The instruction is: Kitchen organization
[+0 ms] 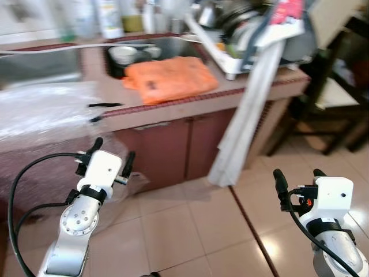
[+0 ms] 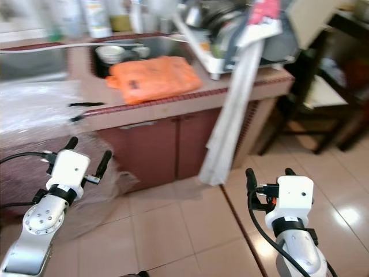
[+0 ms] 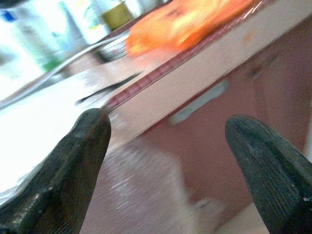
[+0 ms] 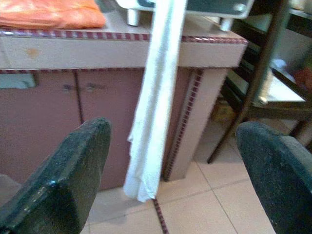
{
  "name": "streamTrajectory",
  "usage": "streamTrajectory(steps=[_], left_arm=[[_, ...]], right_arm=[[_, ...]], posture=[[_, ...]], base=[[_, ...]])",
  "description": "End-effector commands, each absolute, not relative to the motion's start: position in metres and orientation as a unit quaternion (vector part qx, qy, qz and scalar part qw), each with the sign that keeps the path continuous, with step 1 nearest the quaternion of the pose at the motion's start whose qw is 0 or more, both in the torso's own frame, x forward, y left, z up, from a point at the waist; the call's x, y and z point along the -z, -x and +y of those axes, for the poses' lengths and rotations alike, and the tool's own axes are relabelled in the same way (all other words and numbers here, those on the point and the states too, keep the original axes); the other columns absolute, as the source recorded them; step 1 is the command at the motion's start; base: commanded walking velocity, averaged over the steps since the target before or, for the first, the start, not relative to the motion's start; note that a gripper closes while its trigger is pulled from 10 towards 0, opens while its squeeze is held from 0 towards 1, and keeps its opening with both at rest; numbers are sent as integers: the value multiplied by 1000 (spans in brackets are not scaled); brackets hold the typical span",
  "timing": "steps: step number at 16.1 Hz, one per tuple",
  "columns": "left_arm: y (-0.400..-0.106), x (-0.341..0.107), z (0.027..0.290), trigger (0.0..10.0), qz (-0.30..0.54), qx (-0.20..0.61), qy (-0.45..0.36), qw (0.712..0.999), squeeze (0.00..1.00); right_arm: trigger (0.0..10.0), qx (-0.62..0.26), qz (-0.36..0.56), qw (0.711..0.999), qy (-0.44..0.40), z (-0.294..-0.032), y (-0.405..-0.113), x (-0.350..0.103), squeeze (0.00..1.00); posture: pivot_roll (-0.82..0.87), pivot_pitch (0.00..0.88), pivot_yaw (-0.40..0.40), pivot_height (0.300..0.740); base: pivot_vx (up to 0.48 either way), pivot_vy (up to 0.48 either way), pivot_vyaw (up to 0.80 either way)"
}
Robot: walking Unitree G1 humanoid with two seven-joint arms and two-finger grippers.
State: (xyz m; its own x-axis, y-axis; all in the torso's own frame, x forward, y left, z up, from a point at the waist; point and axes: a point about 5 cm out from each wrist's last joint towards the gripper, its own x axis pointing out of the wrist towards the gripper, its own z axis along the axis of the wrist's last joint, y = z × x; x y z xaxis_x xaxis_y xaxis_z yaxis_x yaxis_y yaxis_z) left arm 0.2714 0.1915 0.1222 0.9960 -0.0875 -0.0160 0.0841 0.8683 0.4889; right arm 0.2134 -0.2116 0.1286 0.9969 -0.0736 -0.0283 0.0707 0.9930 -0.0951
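Before the counter [image 1: 190, 107], a white cloth [image 1: 248, 115] hangs lengthwise downward, its top hidden in the blurred dish rack [image 1: 248, 34]; left gripper [image 1: 112, 156] and right gripper [image 1: 298, 178] gape empty

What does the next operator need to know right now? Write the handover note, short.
Left gripper: open, empty, raised in front of the counter, near the clear plastic sheet draped over its left part.
Right gripper: open, empty, held over the tiled floor, facing the cabinet doors.
Things: orange bag lies on the counter at the sink's front edge; bowls sit in the sink; dish rack stands to the right, with a white cloth hanging from it down past the counter edge.
Done: nothing visibly moved or held.
Left: approach the counter; all organizing remains.
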Motion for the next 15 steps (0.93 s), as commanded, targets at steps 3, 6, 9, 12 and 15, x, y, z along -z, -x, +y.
streamTrajectory(steps=[3,6,9,12,15], left_arm=[[-286,-149,182,10000,-17,23,-299,954,0],[-289,-137,174,10000,-8,46,-282,958,0],[-292,-117,176,10000,33,49,-205,977,0],[-299,-108,175,10000,48,34,-37,998,0],[-297,-110,170,10000,34,46,-11,998,0]], right_arm=[[10000,53,7,997,53,-220,-212,-134,0],[10000,62,6,997,54,-221,-215,-134,0],[10000,71,18,996,48,-223,-215,-133,0],[10000,71,11,997,39,-221,-218,-136,0],[10000,74,10,996,40,-222,-218,-137,0]], posture=[[-44,105,-6,740],[-51,109,-5,740],[-56,110,-3,740],[-65,110,-3,740],[-65,109,-3,740]], base=[[0,0,800],[0,0,0],[0,0,0],[0,0,0],[0,0,0]])
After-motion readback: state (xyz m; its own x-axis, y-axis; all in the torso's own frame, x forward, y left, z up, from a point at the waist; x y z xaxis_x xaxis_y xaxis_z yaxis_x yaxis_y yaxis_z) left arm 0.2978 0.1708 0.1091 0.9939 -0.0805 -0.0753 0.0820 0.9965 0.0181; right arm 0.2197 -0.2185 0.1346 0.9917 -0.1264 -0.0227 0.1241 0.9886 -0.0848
